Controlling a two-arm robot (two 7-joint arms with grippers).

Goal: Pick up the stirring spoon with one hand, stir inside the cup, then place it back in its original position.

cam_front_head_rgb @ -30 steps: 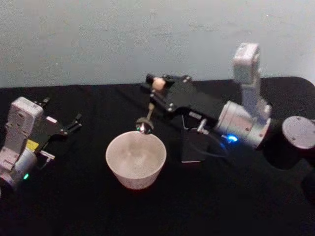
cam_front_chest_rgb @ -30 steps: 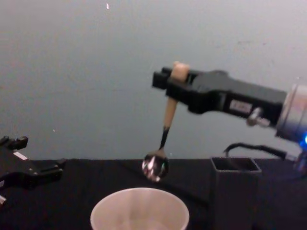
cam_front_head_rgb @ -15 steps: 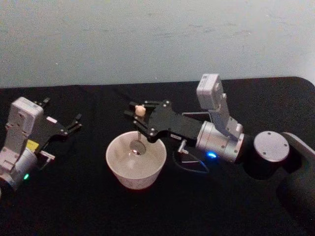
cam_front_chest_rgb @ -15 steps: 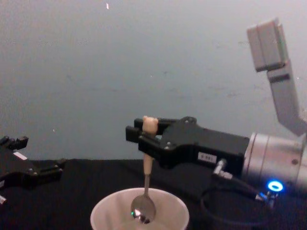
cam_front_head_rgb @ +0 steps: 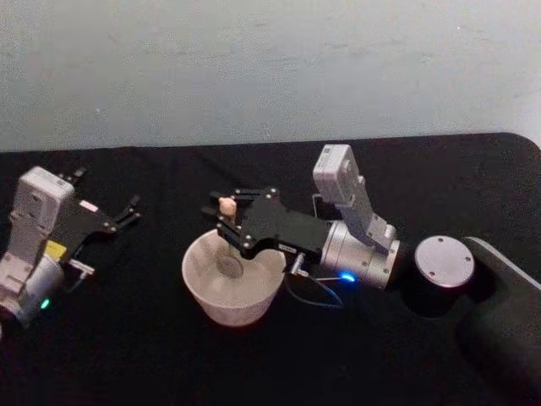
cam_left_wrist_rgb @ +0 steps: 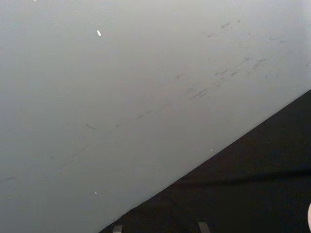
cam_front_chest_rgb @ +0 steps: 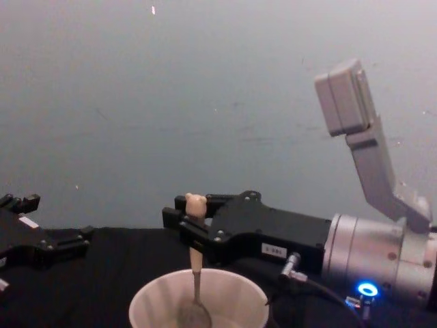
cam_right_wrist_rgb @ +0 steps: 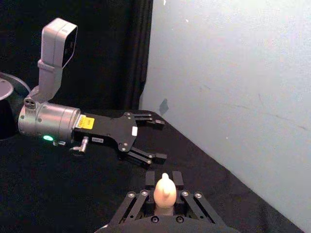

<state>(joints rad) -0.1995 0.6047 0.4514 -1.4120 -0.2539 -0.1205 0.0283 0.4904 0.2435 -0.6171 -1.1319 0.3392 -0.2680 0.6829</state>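
While my right arm stretches left above the cup (cam_front_head_rgb: 213, 303), my right gripper (cam_front_head_rgb: 222, 211) clamps the stirring spoon (cam_front_chest_rgb: 196, 263); my left gripper (cam_front_head_rgb: 107, 188) rests at the left, fingers apart.

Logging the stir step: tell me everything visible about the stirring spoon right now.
The spoon has a cream handle topped by a small bear head, a thin metal neck and a shiny round bowl. It hangs nearly upright, the right gripper shut on the handle just below the head, its bowl low inside the cream cup.

cup (cam_front_head_rgb: 228, 309) matt, smooth | spoon (cam_front_chest_rgb: 196, 263) metal neck | table (cam_front_head_rgb: 152, 355) blk cloth
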